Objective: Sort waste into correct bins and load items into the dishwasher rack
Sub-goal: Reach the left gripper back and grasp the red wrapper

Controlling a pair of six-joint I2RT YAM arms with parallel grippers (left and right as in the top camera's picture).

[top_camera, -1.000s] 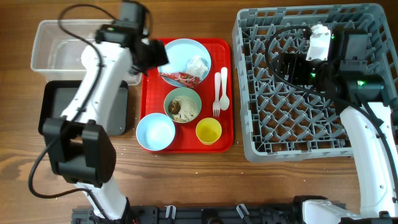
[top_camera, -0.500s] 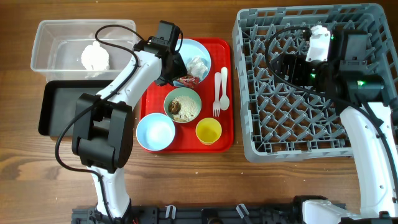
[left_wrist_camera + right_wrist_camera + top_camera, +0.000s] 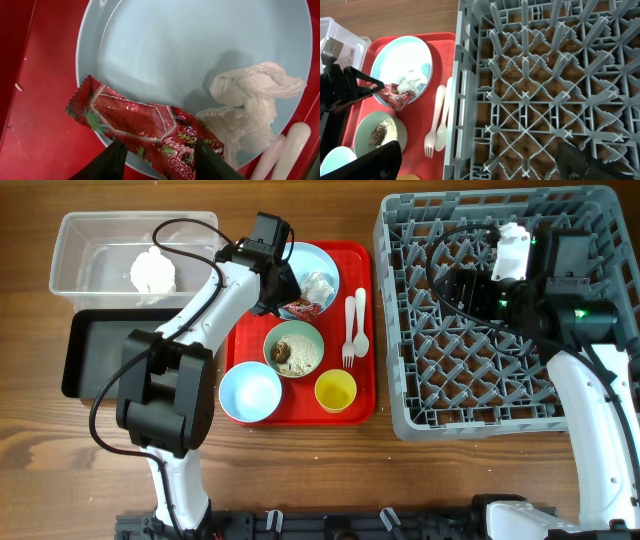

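Note:
The red wrapper (image 3: 145, 120) lies on the pale blue plate (image 3: 300, 262) beside crumpled white paper (image 3: 250, 110). My left gripper (image 3: 162, 162) is partly closed, its fingers on either side of the wrapper's near end; in the overhead view it is at the plate's left edge (image 3: 278, 292). Another white paper ball (image 3: 153, 272) lies in the clear tub (image 3: 90, 235). The green bowl (image 3: 293, 348) holds food scraps. My right gripper (image 3: 480, 160) is open and empty above the grey rack (image 3: 500, 395).
The black tray (image 3: 85, 365) sits in front of the tub. On the red serving tray (image 3: 245, 330) are a light blue bowl (image 3: 250, 393), a yellow cup (image 3: 335, 391), a white fork (image 3: 349, 330) and a spoon (image 3: 360, 320).
My left arm swung from over the clear tub to the plate and came down at the red wrapper, still moving slowly. The right arm has not moved.

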